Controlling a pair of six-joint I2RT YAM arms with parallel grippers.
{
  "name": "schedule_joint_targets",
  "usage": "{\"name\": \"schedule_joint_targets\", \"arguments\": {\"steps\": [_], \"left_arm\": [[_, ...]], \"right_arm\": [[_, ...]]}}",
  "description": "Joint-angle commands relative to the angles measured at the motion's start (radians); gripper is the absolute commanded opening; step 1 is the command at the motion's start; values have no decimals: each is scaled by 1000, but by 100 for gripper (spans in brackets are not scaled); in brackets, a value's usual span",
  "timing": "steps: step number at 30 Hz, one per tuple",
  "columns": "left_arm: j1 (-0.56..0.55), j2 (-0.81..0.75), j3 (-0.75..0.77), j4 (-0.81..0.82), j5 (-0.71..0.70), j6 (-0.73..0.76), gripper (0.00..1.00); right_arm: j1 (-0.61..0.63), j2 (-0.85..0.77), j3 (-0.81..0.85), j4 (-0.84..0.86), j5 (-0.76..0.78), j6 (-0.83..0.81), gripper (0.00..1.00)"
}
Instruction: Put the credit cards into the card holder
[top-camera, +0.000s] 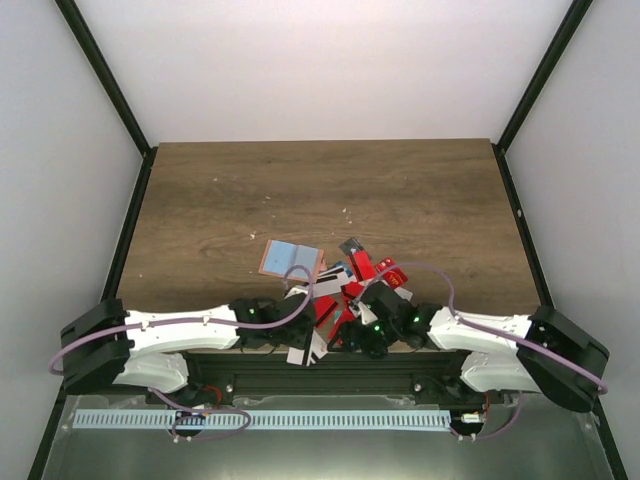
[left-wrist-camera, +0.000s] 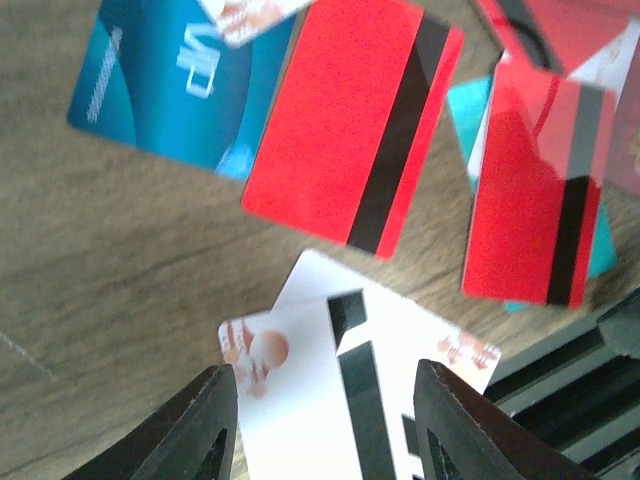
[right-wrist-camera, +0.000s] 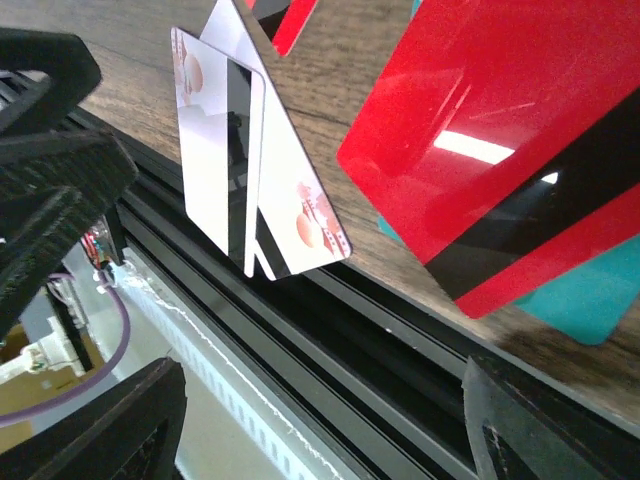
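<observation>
The salmon-brown card holder (top-camera: 272, 258) lies flat on the table, left of the pile, with a pale blue face showing on it. The credit cards (top-camera: 358, 280), mostly red, lie heaped near the front edge. My left gripper (left-wrist-camera: 330, 430) is closing on two overlapping white cards with black stripes (left-wrist-camera: 300, 390), across their width. From the right wrist these white cards (right-wrist-camera: 225, 150) lie flat, jutting over the black rail. My right gripper (right-wrist-camera: 330, 430) is open over that rail with nothing between its fingers, close to a tilted red striped card (right-wrist-camera: 480, 150).
A blue card (left-wrist-camera: 170, 80), two red striped cards (left-wrist-camera: 350, 120) and a teal card (right-wrist-camera: 585, 300) lie on the wood around the grippers. The black rail (right-wrist-camera: 400, 330) runs along the table's near edge. Both arms (top-camera: 190, 330) crowd the pile.
</observation>
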Motion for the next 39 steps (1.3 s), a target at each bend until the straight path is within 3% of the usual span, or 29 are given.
{"name": "schedule_joint_targets", "arguments": {"steps": [1,11,16,25,35,39], "left_arm": [[10,-61,-71,54,107,24,51],[57,-79,-196,186,197,29,47],[70,-88,-231,213,212,30,45],[85,-103,-283,242,243,41,43],[105,-137,-320,247,255,47,42],[122,-140,-320,248,243,50,42]], "right_arm": [[39,17,-34,164,-15,131,77],[123,100,-119,430,65,383,63],[166,191,-96,527,132,447,61],[184,392,-122,814,163,565,45],[183,419,-157,875,201,611,4],[184,372,-151,794,218,582,1]]}}
